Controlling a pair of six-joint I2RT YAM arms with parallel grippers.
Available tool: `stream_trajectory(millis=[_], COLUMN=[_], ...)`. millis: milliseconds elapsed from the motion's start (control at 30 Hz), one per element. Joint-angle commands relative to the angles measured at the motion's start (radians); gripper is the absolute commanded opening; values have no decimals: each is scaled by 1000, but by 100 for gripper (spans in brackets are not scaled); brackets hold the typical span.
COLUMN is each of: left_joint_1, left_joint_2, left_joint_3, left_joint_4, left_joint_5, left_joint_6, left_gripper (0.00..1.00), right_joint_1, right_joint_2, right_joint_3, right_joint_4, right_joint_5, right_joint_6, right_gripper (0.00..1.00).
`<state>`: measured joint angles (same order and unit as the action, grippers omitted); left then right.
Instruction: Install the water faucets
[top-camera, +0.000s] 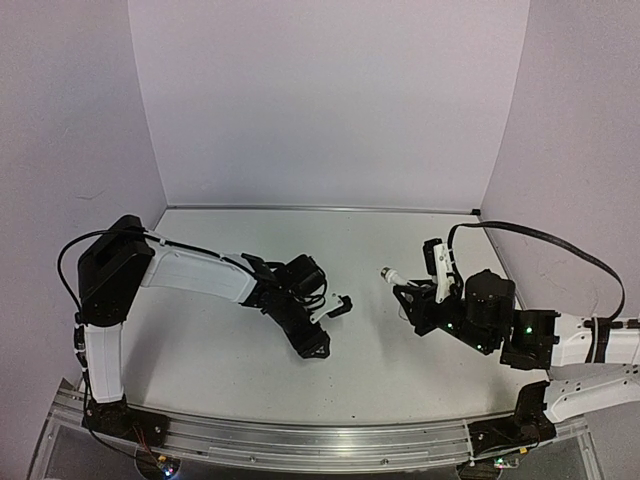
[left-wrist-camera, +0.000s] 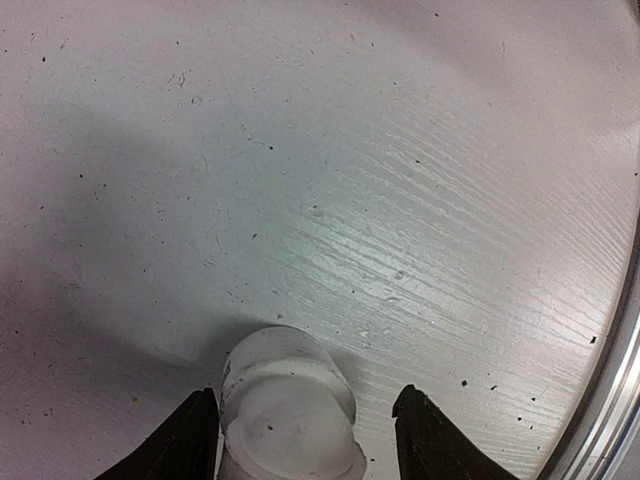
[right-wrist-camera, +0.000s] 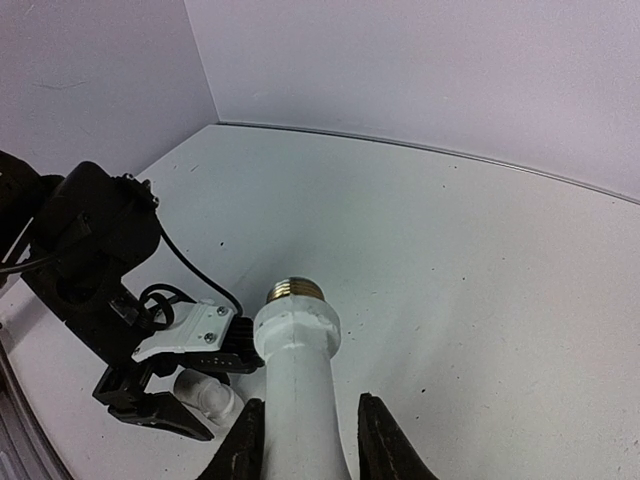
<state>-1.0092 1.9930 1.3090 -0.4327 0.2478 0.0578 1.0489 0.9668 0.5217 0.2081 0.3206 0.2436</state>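
My right gripper (right-wrist-camera: 312, 402) is shut on the white body of the water faucet (right-wrist-camera: 298, 340), held off the table with its brass-coloured threaded end (right-wrist-camera: 295, 290) pointing left toward the other arm. The top view shows the same faucet (top-camera: 386, 272) sticking out of the right gripper (top-camera: 415, 290). A small white elbow fitting (left-wrist-camera: 285, 420) lies on the table between the fingers of my left gripper (left-wrist-camera: 305, 395). The left finger sits against the fitting, while a gap remains at the right finger. In the right wrist view the fitting (right-wrist-camera: 195, 385) lies at the left gripper (right-wrist-camera: 215, 400). The faucet's knob is hidden.
The white table (top-camera: 400, 350) is bounded by pale walls behind and at both sides. A metal rail (top-camera: 330, 440) runs along the near edge, and the same rail (left-wrist-camera: 615, 400) shows at the right of the left wrist view. A black cable (top-camera: 540, 240) loops above the right arm.
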Motion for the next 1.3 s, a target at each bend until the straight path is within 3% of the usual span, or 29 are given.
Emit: stream_trajectory(millis=[0,167,700,1033,1267], left_joint_1=[-4,-4,-20,-22,-22], left_joint_2=[4,21,82,87,51], left_joint_3=[56,85,189,208,221], left_joint_4=[-35,-75,-201,-218,-213], left_joint_5=[-20,-25,-53,-59,-63], left_joint_6=[21,31,69,71,38], left_gripper=[59,52,55,45,27], right_joint_1=[4,5,4,4,4], right_joint_2=[6,6,-4,-4,3], right_joint_3=[35,34,26,23,26], right_joint_4=[40,40,42,43,43], right_joint_5=[12,6,3,0,-24], right_joint_6=[4,7,11,16,-8], right_gripper=[0,0,0,0,0])
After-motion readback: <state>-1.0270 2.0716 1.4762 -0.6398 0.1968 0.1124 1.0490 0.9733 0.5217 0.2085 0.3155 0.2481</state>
